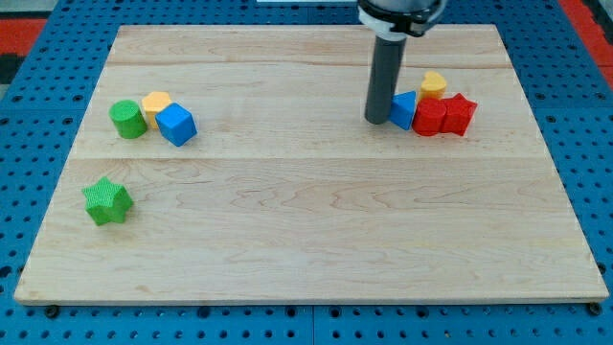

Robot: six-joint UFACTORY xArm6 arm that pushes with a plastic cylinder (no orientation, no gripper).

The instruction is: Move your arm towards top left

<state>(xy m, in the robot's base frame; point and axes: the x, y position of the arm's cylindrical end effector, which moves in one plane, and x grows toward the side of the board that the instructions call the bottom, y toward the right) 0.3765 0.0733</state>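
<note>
we see my tip (377,120) touching the blue block's (403,110) left side on the wooden board (306,220), no jaws to judge, the ridged green cylinder (127,119) cluster far left.

A single camera looks down at a slant from beyond the near edge of the wooden board (316,240), facing its far edge, set back enough to take in the whole board and a margin of blue pegboard (29,144) around it.
</note>
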